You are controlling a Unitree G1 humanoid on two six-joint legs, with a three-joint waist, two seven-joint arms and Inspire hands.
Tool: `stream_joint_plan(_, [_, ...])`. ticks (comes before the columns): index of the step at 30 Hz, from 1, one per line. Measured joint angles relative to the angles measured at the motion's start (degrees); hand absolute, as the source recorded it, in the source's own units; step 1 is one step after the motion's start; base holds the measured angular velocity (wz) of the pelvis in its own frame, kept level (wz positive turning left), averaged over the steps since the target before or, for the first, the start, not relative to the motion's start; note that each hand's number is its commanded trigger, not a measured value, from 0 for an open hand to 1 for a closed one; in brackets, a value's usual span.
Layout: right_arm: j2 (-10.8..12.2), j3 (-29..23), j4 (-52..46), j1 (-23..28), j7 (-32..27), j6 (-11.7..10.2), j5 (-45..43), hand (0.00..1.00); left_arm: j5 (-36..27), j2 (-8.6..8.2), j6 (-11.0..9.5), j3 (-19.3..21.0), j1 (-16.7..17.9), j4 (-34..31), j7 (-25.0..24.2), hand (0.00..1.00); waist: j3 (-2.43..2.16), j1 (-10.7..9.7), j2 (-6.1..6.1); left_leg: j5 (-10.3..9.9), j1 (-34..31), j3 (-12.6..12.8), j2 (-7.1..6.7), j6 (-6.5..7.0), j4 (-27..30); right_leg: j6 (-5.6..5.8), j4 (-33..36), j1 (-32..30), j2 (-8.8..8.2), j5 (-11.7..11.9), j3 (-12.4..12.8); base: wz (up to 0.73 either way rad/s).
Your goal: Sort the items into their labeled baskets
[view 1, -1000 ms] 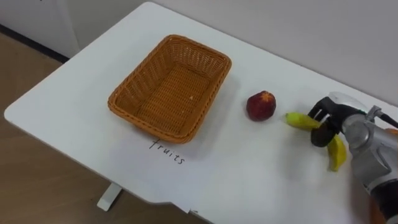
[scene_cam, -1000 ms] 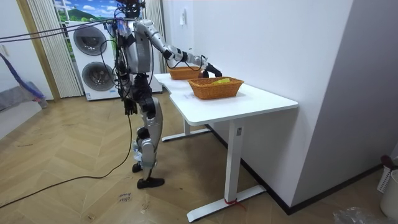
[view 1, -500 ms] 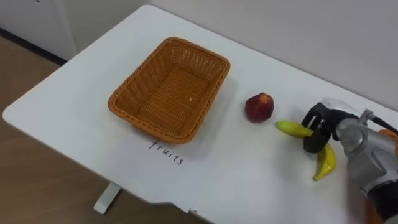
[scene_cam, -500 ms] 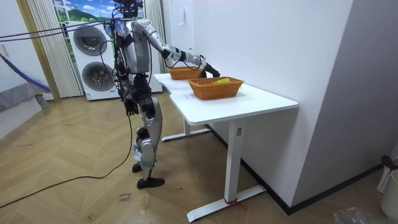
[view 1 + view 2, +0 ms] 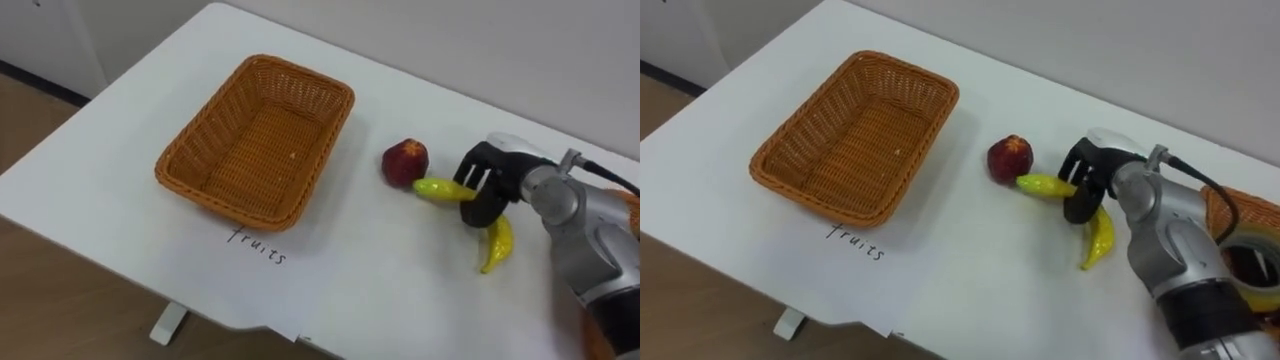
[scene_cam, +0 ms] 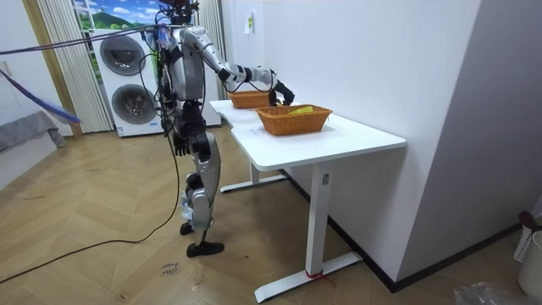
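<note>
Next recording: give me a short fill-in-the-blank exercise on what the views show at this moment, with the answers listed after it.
1. The robot's right hand is curled round a yellow ______.
2. The wicker basket on the robot's left holds ______.
3. The red fruit lies outside that basket, directly on the white ______.

Missing words, in order: banana; nothing; table.

Bright, even rm light, soft shadows
</note>
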Motion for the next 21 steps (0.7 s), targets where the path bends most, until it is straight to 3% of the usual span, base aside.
stream_joint_plan(8, [0.0,-3.0,-10.1,-0.1,0.1,-1.8,0.4,1.0,0.0,-0.34,-2.7,1.1,-0.2,2.5,0.2,0.0,-0.06,-1.1,0.0,0.0,1.2,0.1,0.09,0.0,-0.3,0.01,-0.1,1.1,0.13,0.0,0.6,-0.02])
stream_joint_plan(14, [-0.3,-4.6,-14.9,-0.7,0.5,-2.5,0.9,1.0,-0.1,-0.72,-2.8,1.6,0.0,3.5,0.2,0.0,-0.11,-2.1,-0.09,0.0,0.8,-0.1,0.12,0.0,-0.5,0.01,0.2,0.8,0.15,0.0,0.6,0.0])
stream_joint_plan(21, [-0.3,-4.7,-20.7,-1.2,2.5,-2.5,1.8,1.0,-0.5,-1.08,-2.9,1.9,-0.7,3.8,0.2,0.0,-0.47,-2.8,-0.83,0.1,1.1,0.0,-0.19,-0.06,-0.6,0.0,0.2,0.8,0.3,0.0,1.1,-0.01])
